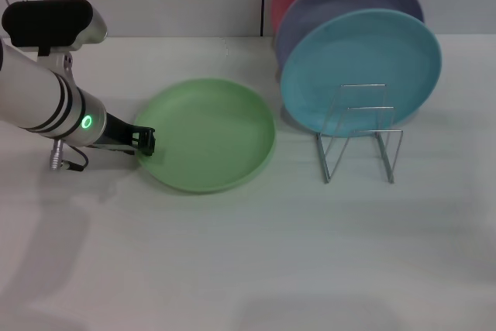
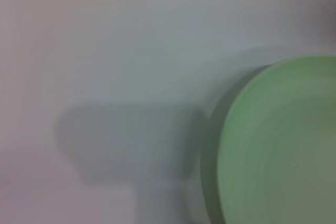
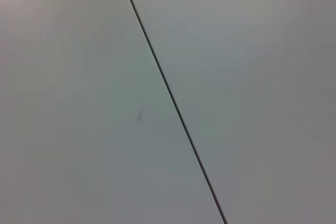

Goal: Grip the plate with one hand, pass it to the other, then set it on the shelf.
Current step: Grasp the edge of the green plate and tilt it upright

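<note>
The head camera looks down from high up at the whole table (image 1: 248, 269). The left wrist camera sits very close to the green plate (image 2: 283, 150), which both see. The right wrist camera faces a plain surface with one dark line.

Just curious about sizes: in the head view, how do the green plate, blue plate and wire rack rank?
1. Green plate and blue plate: look alike, unsure.
2. Wire rack: smallest.

We see soft, even light from above. The head view is sharp, with faint shadows on the worktop (image 1: 248, 253). The left wrist view is badly blurred, smearing the green plate (image 2: 278, 145) beside a dim shadow.
</note>
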